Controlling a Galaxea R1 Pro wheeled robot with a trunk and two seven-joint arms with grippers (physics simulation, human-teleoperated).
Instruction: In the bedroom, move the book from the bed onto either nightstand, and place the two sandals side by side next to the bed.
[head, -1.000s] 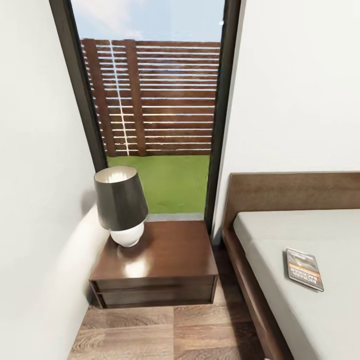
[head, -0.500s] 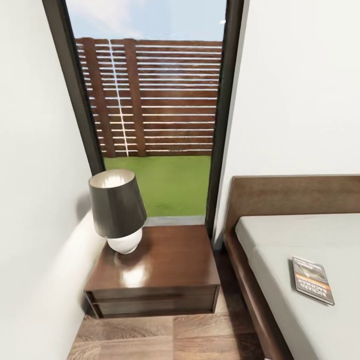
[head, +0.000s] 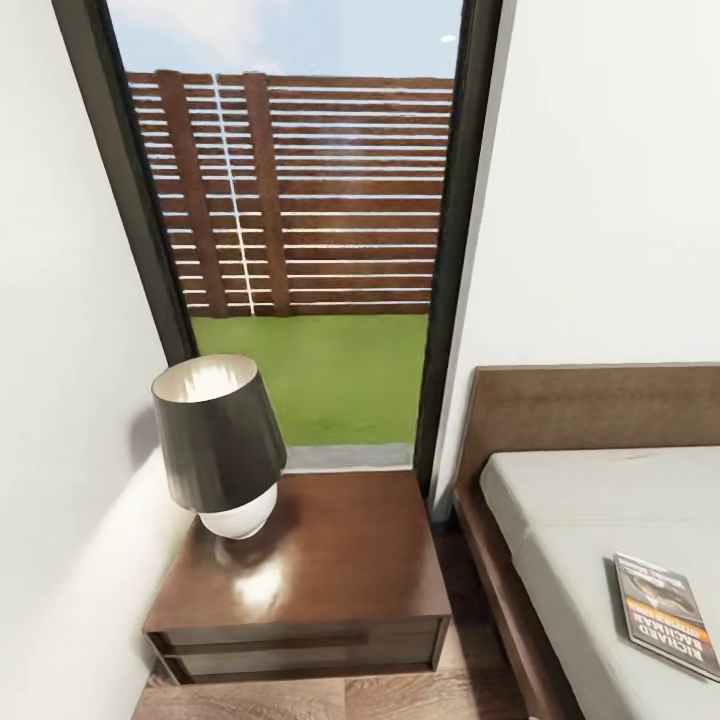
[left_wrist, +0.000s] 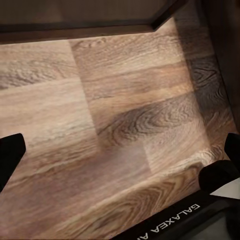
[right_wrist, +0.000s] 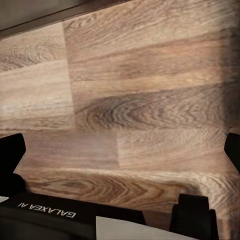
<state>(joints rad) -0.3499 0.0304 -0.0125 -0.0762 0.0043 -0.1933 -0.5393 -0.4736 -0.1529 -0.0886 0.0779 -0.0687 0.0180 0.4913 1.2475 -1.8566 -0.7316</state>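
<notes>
Lying flat on the bed (head: 560, 500) mattress near its edge: book (head: 667, 614). Thin, light, slightly flexible; likely best pinched at 1 edge. Nightstand (head: 330, 560) close by. Left gripper (left_wrist: 120, 150) and right gripper (right_wrist: 122, 150) spread wide, empty, over floor.

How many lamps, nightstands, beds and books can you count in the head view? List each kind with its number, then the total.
Lamp: 1
Nightstand: 1
Bed: 1
Book: 1
Total: 4
</notes>
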